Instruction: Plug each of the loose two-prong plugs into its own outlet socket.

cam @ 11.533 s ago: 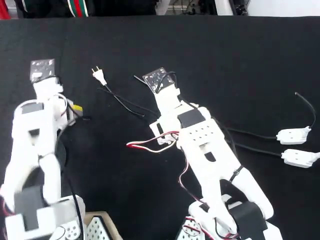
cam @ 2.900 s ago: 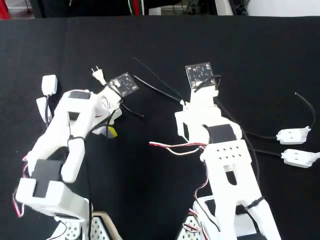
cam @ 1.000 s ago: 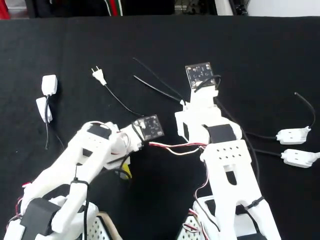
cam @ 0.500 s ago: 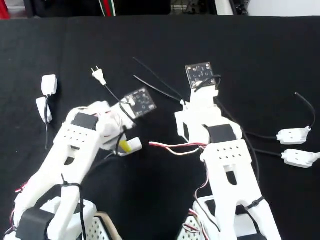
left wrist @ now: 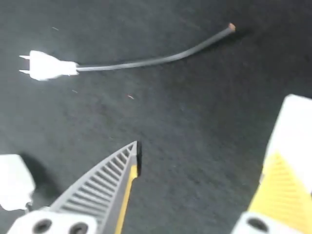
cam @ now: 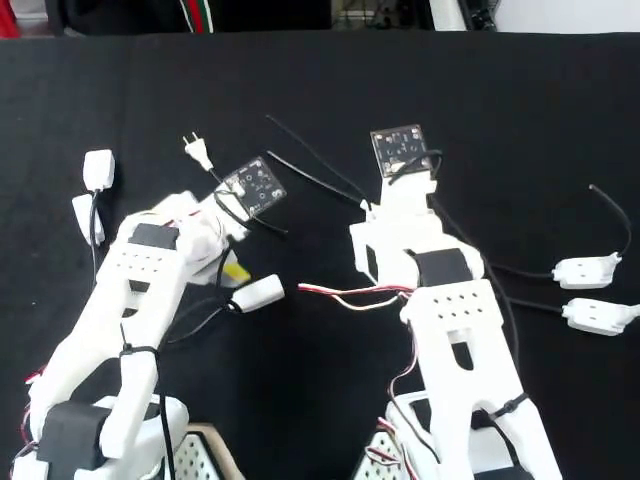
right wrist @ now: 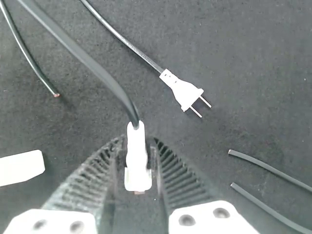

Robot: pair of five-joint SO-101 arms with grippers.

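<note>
A: Where's the loose plug [cam: 197,150]?
B: Flat on the black surface [cam: 520,110], prongs bare.
A: And the tools?
B: The left tool [left wrist: 214,121] hangs near it, spread wide with nothing between. The right tool [right wrist: 137,142] sits to its right, clamped on a second plug [right wrist: 136,168].
A: Sockets?
B: 2 sockets [cam: 97,170] lie left of the loose plug, 2 far sockets [cam: 587,271] well to its right.
A: The room?
B: Beyond the loose plug, past the surface's far edge: a white wall [cam: 560,15], dark shapes.
</note>
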